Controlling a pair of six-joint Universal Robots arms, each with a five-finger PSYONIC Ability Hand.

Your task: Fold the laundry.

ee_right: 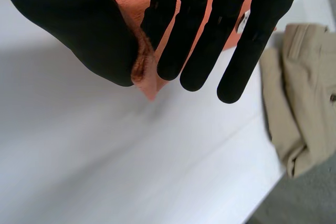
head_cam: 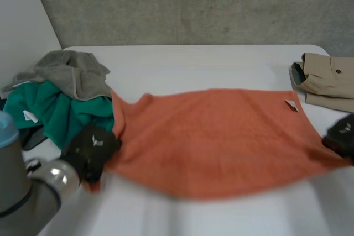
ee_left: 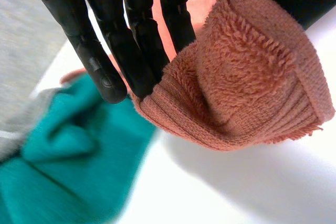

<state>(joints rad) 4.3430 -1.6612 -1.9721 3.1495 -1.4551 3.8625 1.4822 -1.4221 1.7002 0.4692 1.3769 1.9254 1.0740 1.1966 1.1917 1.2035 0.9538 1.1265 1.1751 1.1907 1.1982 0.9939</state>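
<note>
The left hand (head_cam: 91,147) and right hand (head_cam: 342,134) pinch a fluffy orange towel (head_cam: 221,136).

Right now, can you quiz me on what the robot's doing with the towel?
1. True or false: the left hand is open and holds nothing.
2. What does the right hand pinch? A) a corner of the orange towel B) a shoe C) nothing
3. Fill in: the grey cloth lies partly on the ___ cloth.
Key: 1 false, it pinches the orange towel too. 2 A. 3 green: the green cloth.
</note>
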